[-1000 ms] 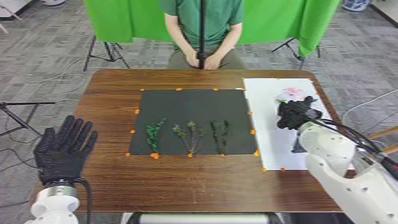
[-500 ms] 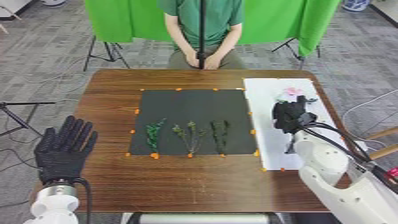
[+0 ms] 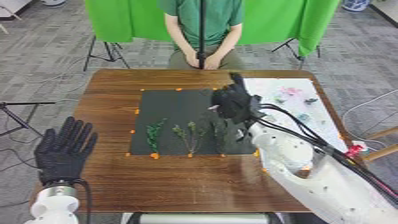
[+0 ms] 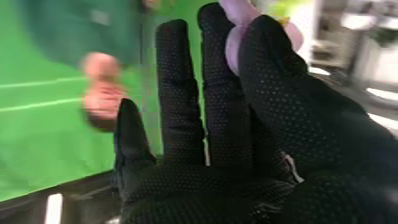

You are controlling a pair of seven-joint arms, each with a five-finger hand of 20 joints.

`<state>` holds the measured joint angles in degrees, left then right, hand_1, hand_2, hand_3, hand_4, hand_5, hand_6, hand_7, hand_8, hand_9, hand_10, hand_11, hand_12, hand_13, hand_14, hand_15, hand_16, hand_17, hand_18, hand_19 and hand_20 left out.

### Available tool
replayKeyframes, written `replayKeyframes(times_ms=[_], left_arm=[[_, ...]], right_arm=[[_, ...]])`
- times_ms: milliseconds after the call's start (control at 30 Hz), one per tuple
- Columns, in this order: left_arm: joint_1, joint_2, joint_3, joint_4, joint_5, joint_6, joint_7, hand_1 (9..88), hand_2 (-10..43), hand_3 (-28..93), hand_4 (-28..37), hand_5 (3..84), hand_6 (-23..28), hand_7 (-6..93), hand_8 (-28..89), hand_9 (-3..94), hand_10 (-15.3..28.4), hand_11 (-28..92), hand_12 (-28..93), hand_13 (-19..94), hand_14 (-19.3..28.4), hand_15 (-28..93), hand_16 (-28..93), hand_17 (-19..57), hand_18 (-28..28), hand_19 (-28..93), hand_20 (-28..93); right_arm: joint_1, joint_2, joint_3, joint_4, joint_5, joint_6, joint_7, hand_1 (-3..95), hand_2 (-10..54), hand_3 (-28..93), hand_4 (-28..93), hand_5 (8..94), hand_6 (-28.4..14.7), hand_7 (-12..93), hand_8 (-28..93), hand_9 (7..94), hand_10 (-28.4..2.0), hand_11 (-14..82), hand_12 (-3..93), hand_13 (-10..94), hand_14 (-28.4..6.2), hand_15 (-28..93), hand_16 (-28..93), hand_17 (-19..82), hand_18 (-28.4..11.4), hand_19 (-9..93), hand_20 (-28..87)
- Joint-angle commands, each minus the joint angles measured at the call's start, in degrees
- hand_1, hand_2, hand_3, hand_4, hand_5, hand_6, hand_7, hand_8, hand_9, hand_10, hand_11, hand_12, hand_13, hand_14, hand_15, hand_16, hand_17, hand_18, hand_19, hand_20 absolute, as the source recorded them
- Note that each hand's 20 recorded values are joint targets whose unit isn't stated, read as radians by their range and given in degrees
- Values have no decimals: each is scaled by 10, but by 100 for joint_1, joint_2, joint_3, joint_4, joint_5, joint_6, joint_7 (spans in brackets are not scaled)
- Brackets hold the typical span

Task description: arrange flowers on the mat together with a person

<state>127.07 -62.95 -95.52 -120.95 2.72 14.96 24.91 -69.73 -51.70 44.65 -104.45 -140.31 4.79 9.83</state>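
Pinching a pale purple flower (image 4: 238,11) with its thumb, the right hand (image 3: 233,104) is above the dark mat (image 3: 173,107), the left hand (image 3: 60,156) straight-fingered.

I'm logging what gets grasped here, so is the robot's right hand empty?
No, in the right wrist view the right hand pinches a pale purple flower between its thumb and fingers.

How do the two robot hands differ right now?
The left robot hand holds nothing, while the right robot hand pinches a pale purple flower between thumb and finger. The left one is off to the left of the dark mat; the right one is over the mat's right part. Both wear black gloves.
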Motion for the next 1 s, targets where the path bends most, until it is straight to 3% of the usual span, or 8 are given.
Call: replayKeyframes(times_ms=[33,300,533,1000], left_arm=[[-124,169,200,113,-72,0,167,281,138,765,-283,514,89,155,-104,447,137,216,76,331,152,309,-76,-65,158,401,107],[-395,493,453,169,-94,-129,441,281,138,764,-283,513,89,155,-105,446,137,216,76,332,152,309,-76,-65,158,401,107],[-513,698,543,173,-158,-166,627,281,138,765,-283,512,89,154,-104,446,137,216,76,331,152,309,-76,-65,158,401,107],[-660,639,547,231,-114,-192,489,281,137,765,-283,512,89,154,-104,445,138,214,75,331,151,308,-76,-67,156,398,106]], right_arm=[[770,-1901,-733,490,-82,-145,-912,584,-95,699,-283,684,49,273,-66,851,-42,44,329,587,-80,207,259,28,-192,348,3],[1579,-2694,-1671,1602,-140,-78,-913,583,-95,694,-283,668,52,281,-74,841,-35,45,326,584,-76,205,260,33,-190,346,5],[1816,-2924,-1953,2194,-208,-251,-589,580,-95,693,-283,649,53,293,-88,826,-38,45,318,577,-75,204,259,35,-188,348,8],[1695,-2733,-2213,2477,-371,-528,-19,563,-95,690,-283,628,47,290,-106,805,-48,47,308,570,-81,202,254,29,-191,369,7]])
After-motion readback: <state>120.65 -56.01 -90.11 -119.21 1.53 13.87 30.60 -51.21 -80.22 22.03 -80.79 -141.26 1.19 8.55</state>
